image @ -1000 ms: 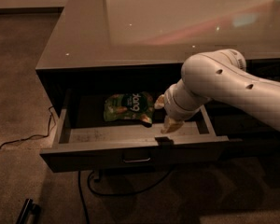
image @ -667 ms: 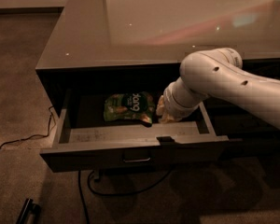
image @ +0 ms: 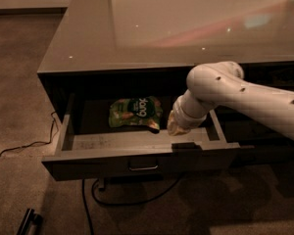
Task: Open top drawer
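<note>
The top drawer (image: 137,164) stands pulled well out of the dark cabinet. Its dark front carries a small loop pull (image: 143,168) at the centre. Its paler grey floor (image: 112,140) shows inside. A green snack bag (image: 135,112) lies at the back of the drawer. My gripper (image: 178,128) hangs from the white arm (image: 235,94) just above the drawer's right half, behind the front edge and to the right of the bag. Its tip shows below the wrist.
The cabinet has a glossy grey top (image: 186,28). A black cable (image: 24,146) runs over the brown carpet at the left and loops under the drawer. A dark bar (image: 28,220) lies on the floor at lower left.
The gripper has come down a little and moved back from the drawer's front edge. The drawer has stayed open at the same reach.
</note>
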### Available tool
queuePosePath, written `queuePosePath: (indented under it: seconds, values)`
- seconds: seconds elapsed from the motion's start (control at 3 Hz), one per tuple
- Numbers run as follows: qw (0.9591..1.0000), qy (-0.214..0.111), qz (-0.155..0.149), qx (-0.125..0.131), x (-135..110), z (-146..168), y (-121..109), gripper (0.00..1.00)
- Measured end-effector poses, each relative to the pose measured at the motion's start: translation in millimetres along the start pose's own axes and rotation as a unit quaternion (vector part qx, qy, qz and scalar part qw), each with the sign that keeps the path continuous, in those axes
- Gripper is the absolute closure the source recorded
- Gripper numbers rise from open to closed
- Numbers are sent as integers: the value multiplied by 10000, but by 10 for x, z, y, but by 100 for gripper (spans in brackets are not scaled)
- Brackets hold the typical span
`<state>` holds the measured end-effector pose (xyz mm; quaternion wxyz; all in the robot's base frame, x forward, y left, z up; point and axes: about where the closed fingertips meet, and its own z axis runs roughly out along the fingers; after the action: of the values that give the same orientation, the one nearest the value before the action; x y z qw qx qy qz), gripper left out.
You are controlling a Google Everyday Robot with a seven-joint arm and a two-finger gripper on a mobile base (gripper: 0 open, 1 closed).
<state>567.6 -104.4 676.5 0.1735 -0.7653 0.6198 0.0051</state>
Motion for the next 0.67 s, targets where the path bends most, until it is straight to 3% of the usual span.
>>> queuePosePath:
  seconds: [0.33,0.67]
  values:
    - [9995,-21,92,-309,84,245,119,100]
    - [9988,-42,206,-449,77,318,319,100]
